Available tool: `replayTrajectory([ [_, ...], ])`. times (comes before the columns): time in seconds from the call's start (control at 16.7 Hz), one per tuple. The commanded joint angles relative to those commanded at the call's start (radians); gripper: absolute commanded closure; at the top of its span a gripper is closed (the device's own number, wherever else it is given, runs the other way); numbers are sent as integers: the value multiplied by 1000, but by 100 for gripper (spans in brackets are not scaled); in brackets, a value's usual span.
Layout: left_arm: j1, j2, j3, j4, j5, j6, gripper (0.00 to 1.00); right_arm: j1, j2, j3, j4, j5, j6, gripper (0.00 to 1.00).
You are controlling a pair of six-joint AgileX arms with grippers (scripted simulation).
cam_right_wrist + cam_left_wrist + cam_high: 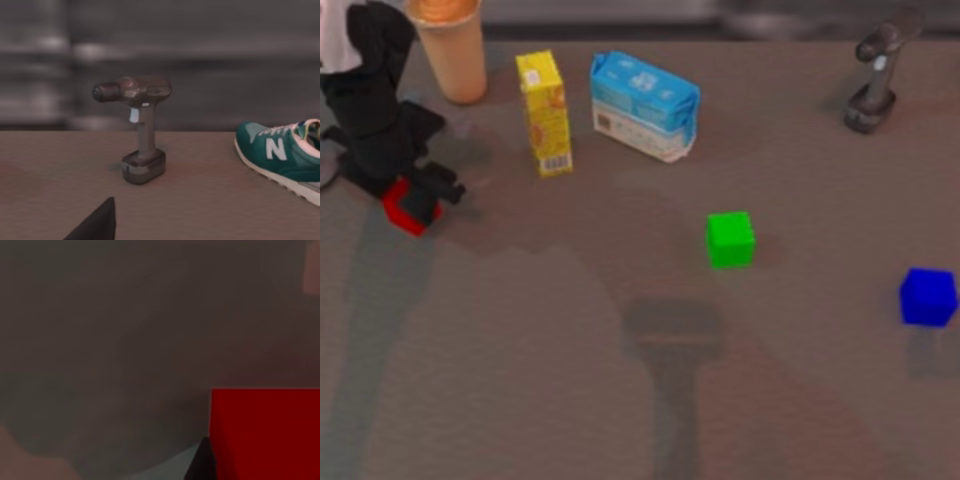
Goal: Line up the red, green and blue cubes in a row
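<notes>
Gripping red cube [408,210], left tool [420,196] lowered.

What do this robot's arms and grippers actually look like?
Only the left arm shows well in the top view: blocky matte-black segments with a white patch near the picture's upper corner. Its left gripper is black too, with short, chunky fingers. No cables or markings are visible. Of the right gripper, only a dark pointed tip shows in its wrist view.

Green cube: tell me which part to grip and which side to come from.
Grip the green cube on two opposite vertical faces, coming straight down from above. It sits flat on the table with open space all round, so the fingers can drop past either pair of sides. Its flat, parallel faces suit a plain pinch.
</notes>
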Motion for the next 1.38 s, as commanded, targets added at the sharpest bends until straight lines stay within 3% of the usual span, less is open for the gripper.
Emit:
replayTrajectory([
  [0.42,18,-51,160,-216,-1,-2,100,0,0,0,0,0,0,0],
  [0.9,-8,-69,156,-227,-2,-36,100,0,0,0,0,0,0,0],
  [1.14,-108,-137,69,-204,-8,-219,100,0,0,0,0,0,0,0],
  [1.38,-256,-241,-83,-172,-16,-511,100,0,0,0,0,0,0,0],
])
